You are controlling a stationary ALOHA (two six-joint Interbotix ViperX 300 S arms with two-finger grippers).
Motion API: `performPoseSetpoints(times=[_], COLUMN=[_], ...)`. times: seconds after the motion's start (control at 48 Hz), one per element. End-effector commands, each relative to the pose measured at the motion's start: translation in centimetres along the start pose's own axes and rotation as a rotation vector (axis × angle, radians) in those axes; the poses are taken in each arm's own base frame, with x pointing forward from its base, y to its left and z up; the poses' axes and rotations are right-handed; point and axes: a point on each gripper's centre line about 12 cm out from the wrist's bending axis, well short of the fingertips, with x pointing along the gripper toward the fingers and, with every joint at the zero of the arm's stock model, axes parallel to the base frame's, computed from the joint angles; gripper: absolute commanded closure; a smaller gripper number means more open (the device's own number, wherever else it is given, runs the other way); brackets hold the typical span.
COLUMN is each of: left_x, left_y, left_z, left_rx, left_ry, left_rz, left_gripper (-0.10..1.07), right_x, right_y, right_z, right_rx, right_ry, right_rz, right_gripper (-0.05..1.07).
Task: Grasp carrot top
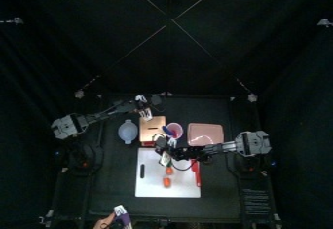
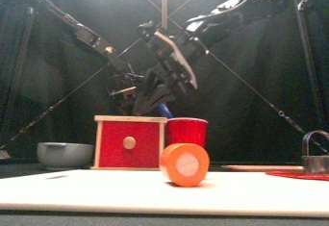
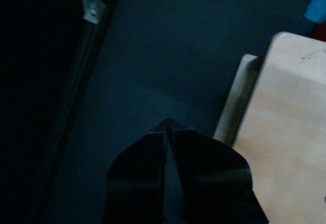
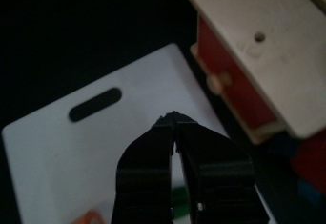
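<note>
A small green patch [image 4: 184, 203], perhaps the carrot top's leafy end, shows on the white cutting board [image 4: 76, 137] behind my right jaws, mostly hidden. An orange bit [image 4: 87, 216] lies near it. My right gripper [image 4: 173, 121] is shut and empty, hanging over the board close to the red-fronted wooden box [image 4: 261, 66]. In the top view the right gripper [image 1: 164, 147] is over the board's far end [image 1: 150, 179], with orange carrot pieces [image 1: 169, 172] just in front of it. An orange chunk [image 2: 184, 163] with a pale round disc on its face stands large in the front view. My left gripper [image 3: 166, 129] is shut, empty, raised beside the box [image 1: 152, 127].
A red cup [image 1: 173, 131] stands next to the box, a pink tray [image 1: 205, 133] to its right and a grey bowl [image 1: 127, 131] to its left. A red flat thing [image 2: 302, 175] lies at the board's right end. A person's hand [image 1: 115, 216] shows at the front edge.
</note>
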Motion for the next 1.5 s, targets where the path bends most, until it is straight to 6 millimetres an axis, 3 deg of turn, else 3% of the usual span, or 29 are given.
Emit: performPoseSetpoints(times=[0.0,0.125,0.292,0.542,0.75,1.042,1.208,1.292,1.479], left_x=[-2.7,-4.8,-8.0,-13.1,-13.8,-14.7,-14.1,-13.9,-13.7], left_y=[0.5,-0.7,-5.2,-11.3,-14.8,-15.0,-14.2,-13.4,-13.3], left_z=[0.5,-0.5,-2.6,-6.2,-8.7,-7.9,-8.1,-7.7,-7.9], left_rx=[-0.022,-0.048,-0.051,-0.046,-0.075,0.001,-0.017,-0.02,-0.019], left_ry=[-0.09,-0.193,-0.357,-0.678,-0.722,-0.799,-0.79,-0.798,-0.781], left_rz=[0.024,0.012,-0.09,-0.321,-0.474,-0.462,-0.432,-0.402,-0.397], left_gripper=[0.46,0.46,0.46,0.46,0.46,0.46,0.46,0.46,0.46], right_x=[-3.2,-6.2,-9.8,-11.3,-12.2,-11.9,-11.7,-11.0,-11.0], right_y=[0.2,0.6,0.6,-0.3,-0.2,-1.0,-1.5,-2.7,-3.2], right_z=[0.2,-0.6,-1.1,-2.0,-1.5,-2.1,-2.2,-2.6,-2.2], right_rx=[0.046,0.046,-0.008,-0.019,-0.035,-0.017,-0.001,0.066,0.243], right_ry=[-0.029,-0.053,-0.129,-0.15,-0.184,-0.168,-0.162,-0.134,-0.098], right_rz=[0.039,0.099,0.196,0.216,0.235,0.214,0.201,0.162,0.133], right_gripper=[0.95,0.95,0.95,0.95,0.95,0.95,0.95,0.95,0.89])
